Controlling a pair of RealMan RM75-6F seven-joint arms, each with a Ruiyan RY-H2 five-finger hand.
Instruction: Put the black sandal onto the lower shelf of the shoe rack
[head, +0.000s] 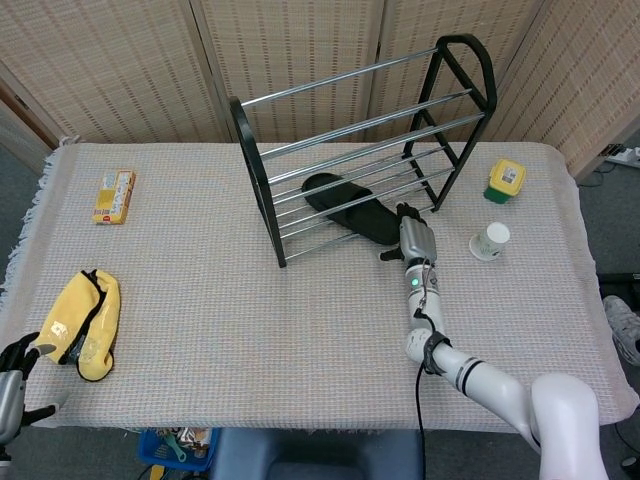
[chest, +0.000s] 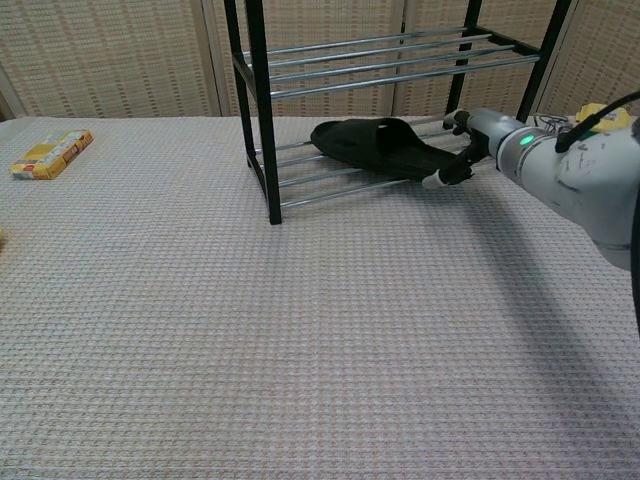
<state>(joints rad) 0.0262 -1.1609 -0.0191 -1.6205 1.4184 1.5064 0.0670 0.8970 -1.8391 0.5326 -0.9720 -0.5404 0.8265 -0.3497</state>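
The black sandal (head: 350, 208) (chest: 378, 148) lies flat on the lower rails of the black shoe rack (head: 262, 185) (chest: 258, 110), toe toward the rack's left end. My right hand (head: 411, 236) (chest: 478, 145) is just right of the sandal's heel, outside the rack's front. Its fingers are apart, and one fingertip (chest: 433, 181) touches the heel edge. My left hand (head: 14, 385) shows only in the head view, at the table's front left corner, with fingers spread and nothing in it.
A yellow slipper (head: 81, 324) lies near the left hand. A yellow box (head: 114, 195) (chest: 50, 153) sits at the far left. A white cup (head: 489, 240) and a yellow-green tub (head: 506, 180) stand right of the rack.
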